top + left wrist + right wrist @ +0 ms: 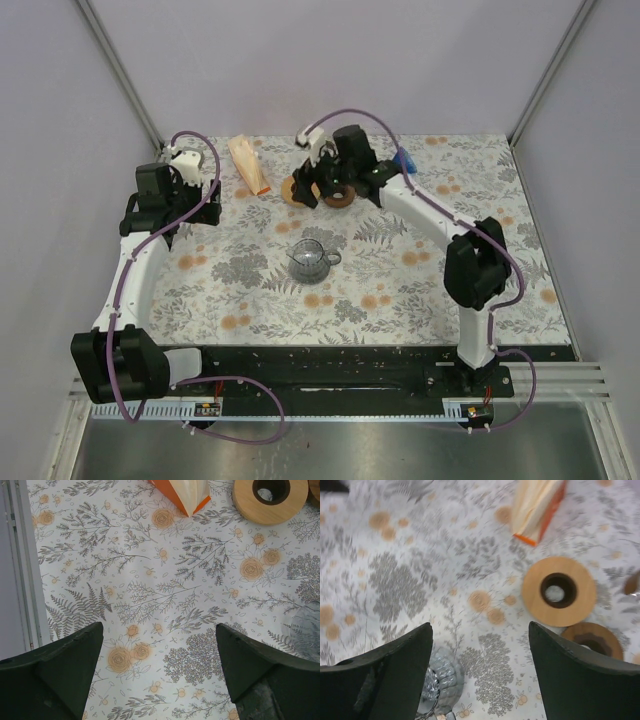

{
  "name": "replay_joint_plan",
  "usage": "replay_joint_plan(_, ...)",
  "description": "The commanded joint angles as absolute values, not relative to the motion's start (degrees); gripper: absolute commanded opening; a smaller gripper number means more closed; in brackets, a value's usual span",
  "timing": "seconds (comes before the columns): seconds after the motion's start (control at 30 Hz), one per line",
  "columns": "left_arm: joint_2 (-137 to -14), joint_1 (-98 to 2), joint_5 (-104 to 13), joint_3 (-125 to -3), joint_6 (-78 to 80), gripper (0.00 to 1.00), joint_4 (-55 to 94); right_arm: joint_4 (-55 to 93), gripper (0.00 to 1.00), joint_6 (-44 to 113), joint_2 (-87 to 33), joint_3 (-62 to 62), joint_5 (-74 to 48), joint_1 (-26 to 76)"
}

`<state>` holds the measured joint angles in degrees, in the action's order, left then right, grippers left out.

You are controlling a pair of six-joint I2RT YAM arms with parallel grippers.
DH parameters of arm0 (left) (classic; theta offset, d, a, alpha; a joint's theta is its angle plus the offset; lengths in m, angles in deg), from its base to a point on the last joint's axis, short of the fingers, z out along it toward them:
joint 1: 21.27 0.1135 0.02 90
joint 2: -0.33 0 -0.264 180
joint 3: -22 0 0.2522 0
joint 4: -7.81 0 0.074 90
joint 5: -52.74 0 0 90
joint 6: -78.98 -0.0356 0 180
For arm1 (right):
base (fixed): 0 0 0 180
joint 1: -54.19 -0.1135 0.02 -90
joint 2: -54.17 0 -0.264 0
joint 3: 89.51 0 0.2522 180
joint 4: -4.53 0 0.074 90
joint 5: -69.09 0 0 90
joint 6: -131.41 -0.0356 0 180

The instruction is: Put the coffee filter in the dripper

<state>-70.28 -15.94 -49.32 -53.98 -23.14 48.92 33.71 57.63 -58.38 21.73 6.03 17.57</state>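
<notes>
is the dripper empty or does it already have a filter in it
Empty: in the top view the glass dripper shows no paper inside; the filter pack lies apart, farther back.

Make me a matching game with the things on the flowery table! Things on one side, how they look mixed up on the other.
Things:
1. filter pack
2. light wooden ring
3. glass dripper
4. left claw

Looks:
A. black, wide open
B. see-through
C. orange with cream paper
D. pale brown with a round hole

Pairs: 1-C, 2-D, 3-B, 4-A
</notes>
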Motion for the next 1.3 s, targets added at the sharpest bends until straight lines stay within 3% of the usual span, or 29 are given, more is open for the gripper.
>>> replay_joint_plan(0.0,-68.1,-15.5,-50.6,-53.4,-23.5,0.99,47.1,37.2,0.81,38.6,-61.7,31.3,-2.0,24.4)
replay_joint_plan(0.13,-68.0,-15.4,-50.9,-53.2,-23.4,0.99,47.2,47.6,0.70,34.2,-70.1,41.6,-7.4,28.3)
replay_joint_plan(0.5,-68.6,-14.9,-51.5,-53.1,-23.2,0.99,47.2,66.0,0.71,43.9,-89.7,69.3,-17.5,28.4)
replay_joint_plan(1.13,-69.6,-14.9,-52.1,-53.0,-23.0,0.99,47.1,64.6,0.65,45.6,-99.3,71.4,-20.1,28.5)
replay_joint_plan(1.23,-69.8,-14.8,-51.9,-52.9,-23.1,0.99,47.1,64.7,0.53,45.4,-99.7,71.1,-19.0,28.5)
replay_joint_plan(1.27,-69.7,-14.8,-52.0,-52.9,-23.1,0.99,47.1,64.7,0.44,45.2,-99.7,70.9,-18.4,28.5)
